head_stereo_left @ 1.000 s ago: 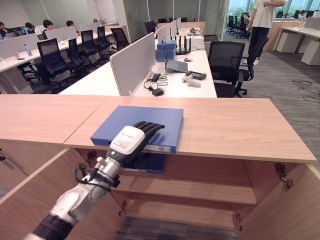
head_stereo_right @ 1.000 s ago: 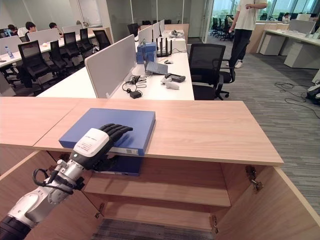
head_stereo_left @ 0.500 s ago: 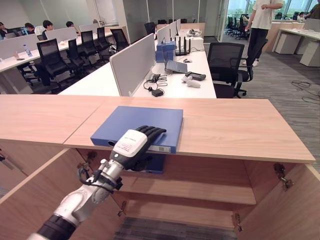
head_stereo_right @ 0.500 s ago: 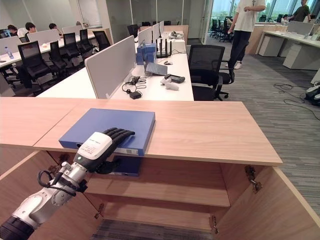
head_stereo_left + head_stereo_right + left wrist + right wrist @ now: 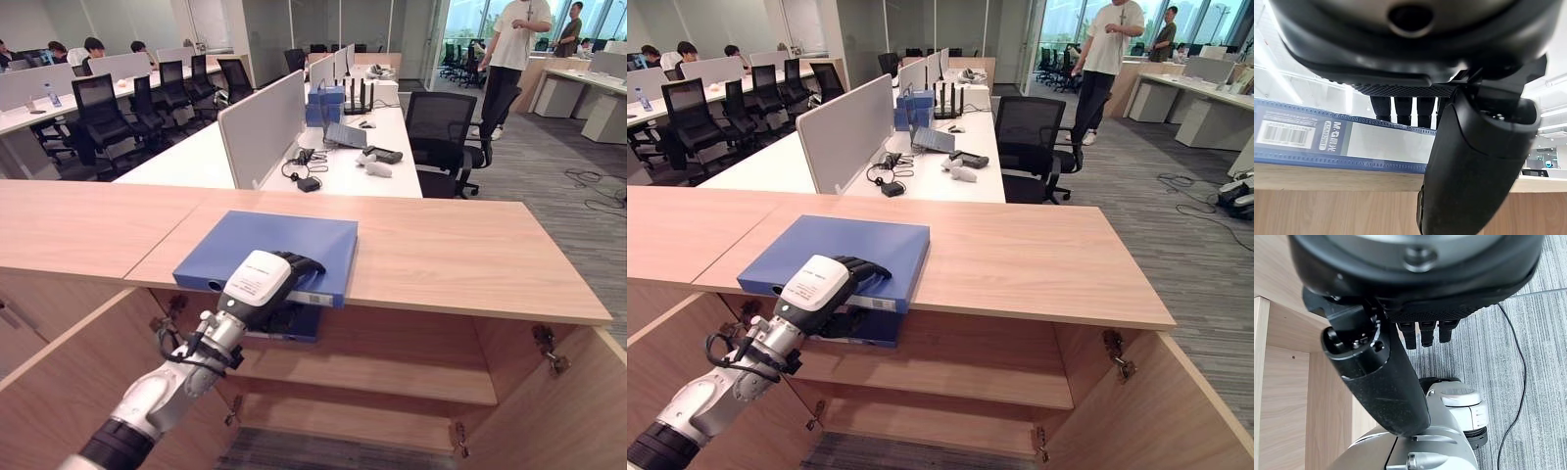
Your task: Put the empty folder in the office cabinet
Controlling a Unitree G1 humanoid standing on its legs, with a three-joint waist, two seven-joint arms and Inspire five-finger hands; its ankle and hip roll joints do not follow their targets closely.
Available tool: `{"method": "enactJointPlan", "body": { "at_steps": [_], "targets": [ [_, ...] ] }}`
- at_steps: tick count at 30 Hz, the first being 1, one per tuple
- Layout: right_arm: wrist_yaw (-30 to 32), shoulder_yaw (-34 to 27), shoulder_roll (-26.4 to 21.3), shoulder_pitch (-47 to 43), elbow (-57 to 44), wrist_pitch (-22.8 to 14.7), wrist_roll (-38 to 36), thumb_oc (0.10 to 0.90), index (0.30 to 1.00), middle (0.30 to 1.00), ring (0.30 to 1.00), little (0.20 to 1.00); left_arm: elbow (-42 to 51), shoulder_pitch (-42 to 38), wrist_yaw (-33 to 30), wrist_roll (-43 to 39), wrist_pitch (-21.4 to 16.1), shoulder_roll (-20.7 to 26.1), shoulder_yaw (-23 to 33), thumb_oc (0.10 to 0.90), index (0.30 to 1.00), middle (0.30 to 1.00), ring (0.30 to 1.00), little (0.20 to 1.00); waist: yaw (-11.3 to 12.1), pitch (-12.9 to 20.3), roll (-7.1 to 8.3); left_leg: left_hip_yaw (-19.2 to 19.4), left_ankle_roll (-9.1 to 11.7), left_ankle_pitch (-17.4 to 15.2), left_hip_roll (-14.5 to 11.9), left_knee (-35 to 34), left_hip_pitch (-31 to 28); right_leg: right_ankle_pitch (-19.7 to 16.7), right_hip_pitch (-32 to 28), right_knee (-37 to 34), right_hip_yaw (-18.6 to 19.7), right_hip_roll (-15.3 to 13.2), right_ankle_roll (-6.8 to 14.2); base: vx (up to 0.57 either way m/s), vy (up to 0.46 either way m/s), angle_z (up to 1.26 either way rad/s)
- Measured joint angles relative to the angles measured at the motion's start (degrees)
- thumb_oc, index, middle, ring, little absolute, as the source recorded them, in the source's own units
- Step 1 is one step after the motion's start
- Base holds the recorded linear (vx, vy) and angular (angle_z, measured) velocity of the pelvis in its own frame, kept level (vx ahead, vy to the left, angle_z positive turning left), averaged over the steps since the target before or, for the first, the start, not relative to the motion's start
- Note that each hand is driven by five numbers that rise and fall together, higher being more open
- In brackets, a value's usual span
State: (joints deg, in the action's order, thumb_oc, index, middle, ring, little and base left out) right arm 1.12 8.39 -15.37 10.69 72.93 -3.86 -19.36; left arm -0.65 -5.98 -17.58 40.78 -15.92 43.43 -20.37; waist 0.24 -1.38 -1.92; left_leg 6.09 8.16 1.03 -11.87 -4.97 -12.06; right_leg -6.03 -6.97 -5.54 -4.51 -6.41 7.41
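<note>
A flat blue folder [image 5: 279, 240] lies on the wooden cabinet top [image 5: 460, 255], its labelled spine [image 5: 1327, 139] jutting a little past the front edge. My left hand [image 5: 257, 279] grips that front edge. Its fingers [image 5: 1403, 105] curl over the top face and its thumb [image 5: 1474, 161] sits under the spine. Below, the cabinet stands open with a blue folder on its shelf [image 5: 392, 372]. My right hand [image 5: 1376, 377] hangs low beside the cabinet, over the grey carpet, fingers relaxed and holding nothing.
A second blue folder [image 5: 289, 323] lies inside the cabinet just under the top. Both cabinet doors swing out, left [image 5: 59, 392] and right [image 5: 588, 411]. Behind are office desks, a black chair [image 5: 436, 122] and a person standing [image 5: 509, 49].
My left hand has drawn back towards the folder's front edge, and its fingers have curled down tighter over it. The camera has shifted slightly.
</note>
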Motion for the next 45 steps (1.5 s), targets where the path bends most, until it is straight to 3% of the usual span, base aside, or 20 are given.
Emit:
{"method": "enactJointPlan", "body": {
  "at_steps": [9, 12, 13, 19, 26, 37, 45],
  "targets": [
    [0.0, -0.2, 0.2, 0.0, -0.1, 0.1, -0.1, 0.8, 0.9, 0.9, 0.9, 0.9, 2.6, 4.0, 0.6, 0.1, 0.0, -1.3, 4.1, 0.4, 0.3, 0.3, 0.3, 0.3, -0.1, -0.1, 0.01, 1.0, 0.1, -0.1, 0.0, 0.0, -0.1, -0.2, 0.6, 0.0, 1.0, 0.2, -0.1, -0.02, 0.005, -0.06],
    [0.1, -0.2, 0.2, 0.2, 0.0, 0.2, -0.1, 0.8, 0.9, 0.9, 0.9, 0.9, 8.2, 8.4, 0.8, -4.9, -0.9, -2.3, 8.5, 0.4, 0.3, 0.3, 0.3, 0.3, 0.6, -0.2, -0.03, 1.3, 0.1, -0.1, 0.0, 0.0, -0.1, -0.2, 0.6, 0.0, 1.0, 0.1, -0.1, 0.0, 0.0, 0.0],
    [0.1, -0.3, 0.0, 0.1, -0.1, 0.1, -0.1, 0.8, 0.9, 0.9, 0.9, 0.9, 11.2, 11.2, 2.2, -9.5, -0.8, -4.1, 12.4, 0.4, 0.3, 0.3, 0.3, 0.3, 1.6, -0.3, -0.33, 1.3, 0.0, -0.1, 0.0, 0.0, -0.1, -0.2, 0.6, 0.0, 1.0, 0.1, -0.2, 0.0, 0.0, 0.0],
    [0.1, -1.0, -0.7, 0.3, -0.1, 0.3, 0.1, 0.8, 0.9, 0.9, 0.9, 0.9, 15.5, 18.4, 3.2, -17.7, -0.5, -7.5, 19.0, 0.4, 0.3, 0.3, 0.3, 0.3, 2.1, -0.5, -0.93, 0.5, 0.3, -0.3, -0.1, 0.0, 0.1, -0.2, 0.6, 0.0, 0.8, 0.1, -0.1, 0.0, 0.002, 0.01],
    [0.0, -2.4, -1.5, 0.6, 0.0, 0.7, 0.2, 0.8, 0.9, 0.9, 0.9, 0.9, 19.7, 23.5, 4.6, -27.1, -1.8, -9.2, 27.1, 0.4, 0.3, 0.3, 0.3, 0.3, 5.3, -1.1, -1.95, -1.0, -0.1, 0.0, -0.1, 0.0, 0.5, 0.0, 0.1, 0.0, -0.5, 0.1, -0.2, -0.02, 0.005, 0.1],
    [-0.1, -2.3, -1.8, -0.1, 0.0, 1.7, 1.2, 0.8, 0.9, 0.9, 0.9, 0.9, 20.5, 23.6, 5.8, -32.3, -1.4, -11.2, 29.6, 0.4, 0.3, 0.3, 0.3, 0.3, 7.8, -1.6, -2.26, -3.9, -0.8, 0.4, -0.1, 0.0, 2.0, 0.1, -0.2, 0.0, -2.8, 0.1, -0.3, -0.01, -0.002, 0.12],
    [-0.4, -2.0, -2.2, -0.5, 0.0, 1.9, 1.3, 0.8, 0.9, 0.9, 0.9, 0.9, 21.5, 19.2, 7.7, -43.6, 1.3, -11.3, 30.4, 0.4, 0.3, 0.3, 0.3, 0.3, 7.8, -2.5, -2.72, -4.8, -0.9, 0.5, -0.1, 0.0, 1.9, 0.2, -0.6, 0.0, -3.2, 0.1, -0.3, 0.0, -0.003, 0.03]
  ]
}}
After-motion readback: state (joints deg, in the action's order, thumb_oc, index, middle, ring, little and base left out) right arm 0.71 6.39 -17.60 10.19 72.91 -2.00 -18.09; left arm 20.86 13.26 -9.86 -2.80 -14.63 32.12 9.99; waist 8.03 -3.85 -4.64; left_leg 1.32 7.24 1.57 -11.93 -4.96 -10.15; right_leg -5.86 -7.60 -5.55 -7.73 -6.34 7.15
